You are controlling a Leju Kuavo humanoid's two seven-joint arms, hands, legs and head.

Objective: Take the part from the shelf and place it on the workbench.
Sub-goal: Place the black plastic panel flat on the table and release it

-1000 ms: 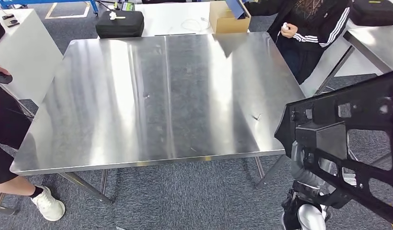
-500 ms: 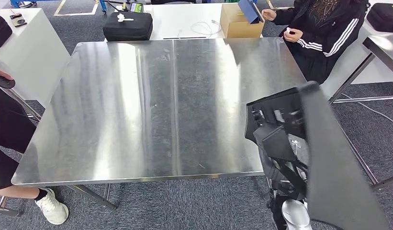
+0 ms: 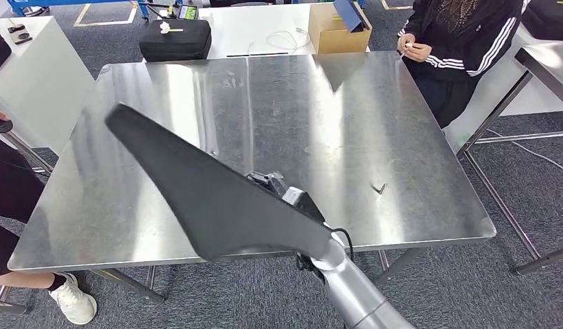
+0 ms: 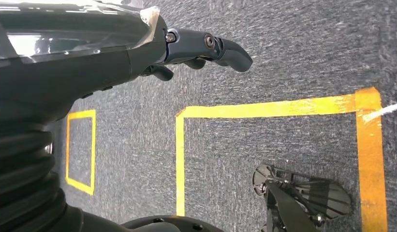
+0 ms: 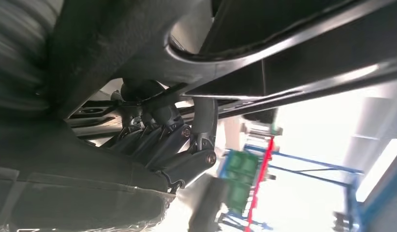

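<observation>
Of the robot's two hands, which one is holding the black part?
The right hand: its fingers grip the underside of the big black part above the steel workbench. The left hand hangs over the carpet with nothing in it.

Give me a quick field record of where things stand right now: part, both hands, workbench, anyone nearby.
part: long black panel, held over the near half of the workbench
right hand: fingers curled around a rib of the part
left hand: hangs over carpet with yellow floor tape, holds nothing
workbench: steel top, bare where it shows
people: one in a black striped jacket at the far right corner; another's leg and shoe at the near left
</observation>
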